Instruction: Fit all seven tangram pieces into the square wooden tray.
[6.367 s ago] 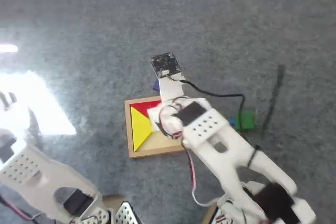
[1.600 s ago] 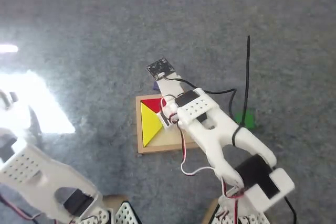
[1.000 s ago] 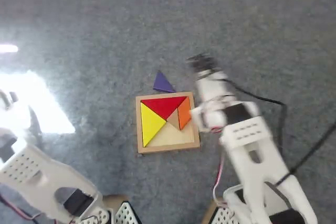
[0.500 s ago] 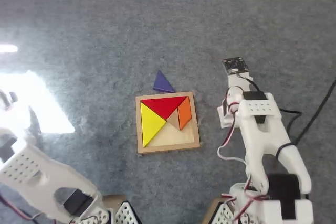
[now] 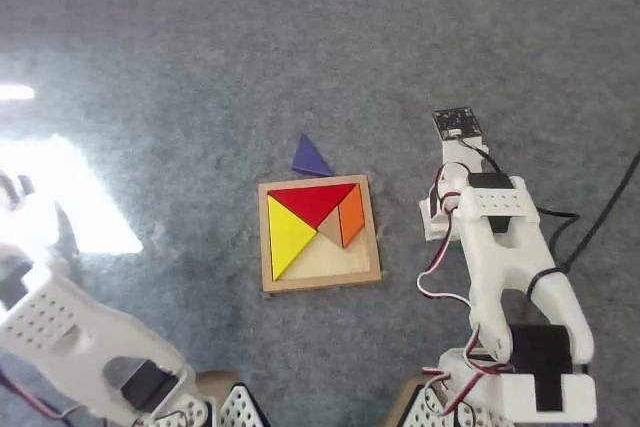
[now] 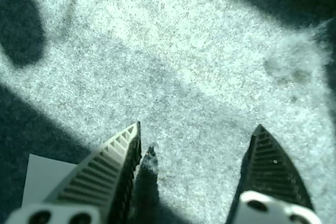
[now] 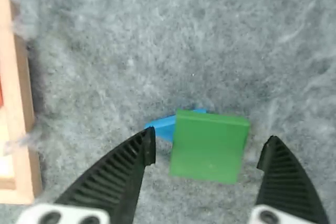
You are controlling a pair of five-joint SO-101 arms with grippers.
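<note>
The square wooden tray (image 5: 266,237) lies mid-table and holds a red triangle (image 5: 312,202), a yellow triangle (image 5: 286,235), an orange piece (image 5: 351,217) and a small brown triangle (image 5: 329,232). A purple triangle (image 5: 311,158) rests on the carpet just beyond the tray. To the right of the tray my right arm hangs over a green square (image 7: 209,145) that lies on top of a blue piece (image 7: 161,126). My right gripper (image 7: 209,148) is open, its fingers on either side of the green square. The tray's edge (image 7: 18,103) shows in the right wrist view. My left gripper (image 6: 197,142) is open over bare carpet.
Grey carpet covers the whole table. The left arm's white body (image 5: 80,347) sits at the near left corner, beside a bright glare patch (image 5: 60,197). A black cable (image 5: 600,217) runs off to the right of the right arm.
My right arm has swung away from over the tray to the right, uncovering the pieces in it, and now sits over the green square. The left arm has not moved.
</note>
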